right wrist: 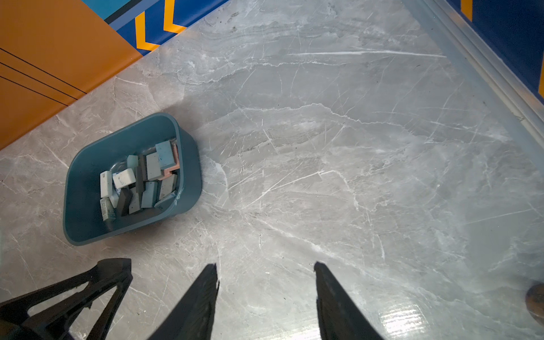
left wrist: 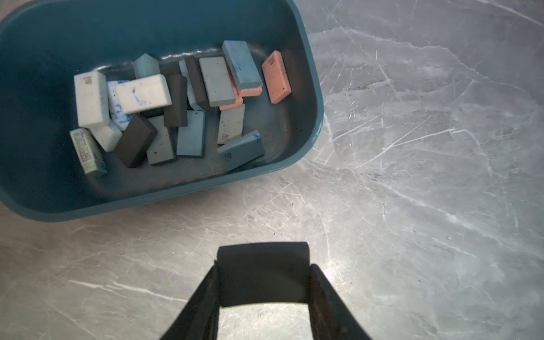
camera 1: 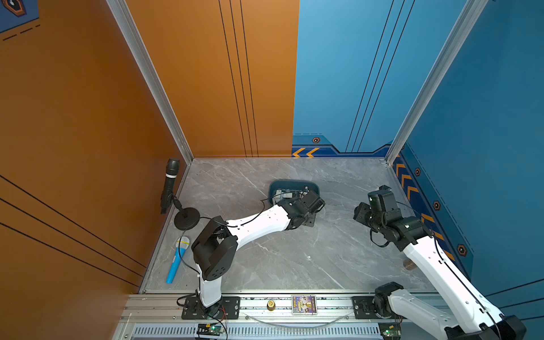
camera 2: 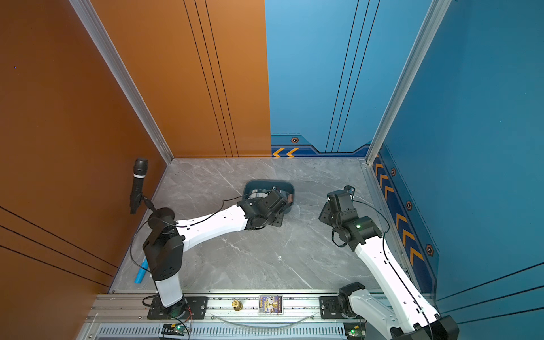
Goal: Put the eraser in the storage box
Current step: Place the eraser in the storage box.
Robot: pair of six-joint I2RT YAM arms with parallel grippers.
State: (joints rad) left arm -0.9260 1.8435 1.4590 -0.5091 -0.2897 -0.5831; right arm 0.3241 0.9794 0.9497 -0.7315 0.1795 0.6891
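plain black eraser [left wrist: 262, 273] pinched by left fingers [left wrist: 203, 303], near rounded teal storage box [left wrist: 313, 117] holding erasers [left wrist: 217, 81], right fingers [right wrist: 200, 303] spread

The table [right wrist: 353, 153] looks like polished grey marble, smooth and glossy enough to throw glare. The storage box [left wrist: 59, 38] is smooth teal plastic with a faint sheen. The erasers [left wrist: 144, 94] in it look matt and rubbery, some speckled or ink-smudged. The black eraser [left wrist: 262, 273] is dead matt. The front rail [camera 1: 159, 306] is bare ribbed metal.
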